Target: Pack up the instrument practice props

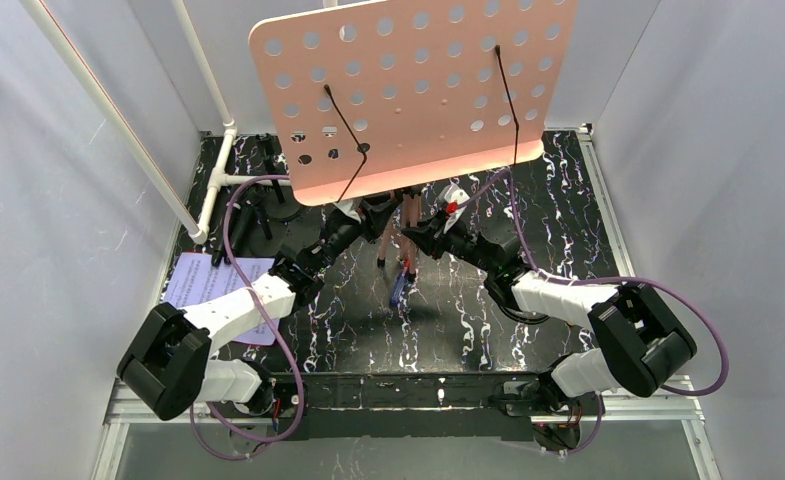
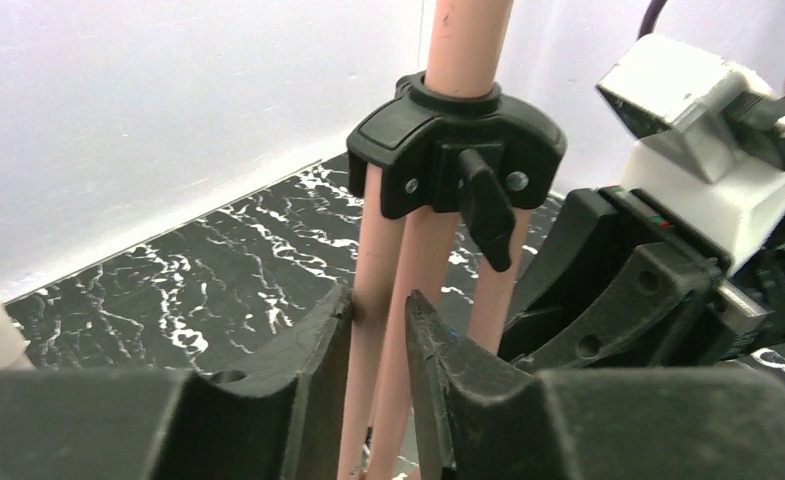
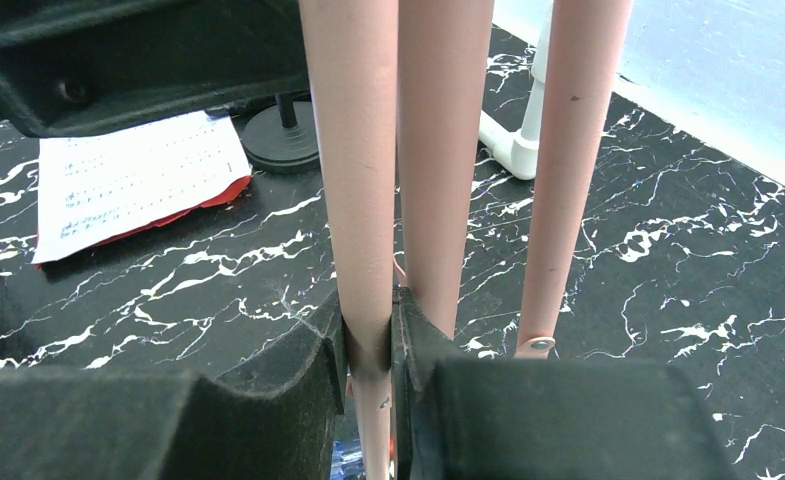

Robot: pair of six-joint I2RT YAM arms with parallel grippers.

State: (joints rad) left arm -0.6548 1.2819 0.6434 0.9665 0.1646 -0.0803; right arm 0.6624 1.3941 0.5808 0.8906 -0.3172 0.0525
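The pink hole-punched rack (image 1: 408,90) stands at the back centre, and its tripod legs (image 1: 405,235) reach down between my two grippers. My left gripper (image 1: 368,215) is shut around one pink leg (image 2: 438,250) just below the black hub (image 2: 438,140), as the left wrist view (image 2: 380,305) shows. My right gripper (image 1: 420,236) is shut on one pink leg (image 3: 368,150), as the right wrist view (image 3: 368,312) shows. A white music sheet (image 1: 213,285) lies at the left on a red sheet (image 3: 223,193). A microphone's round black base (image 3: 283,145) sits behind the sheets.
The white pipe frame (image 1: 213,190) runs along the back left, and its foot (image 3: 513,150) lies beyond the legs. A small blue object (image 1: 398,288) lies on the black marbled table (image 1: 448,320) under the rack. White walls close in on three sides.
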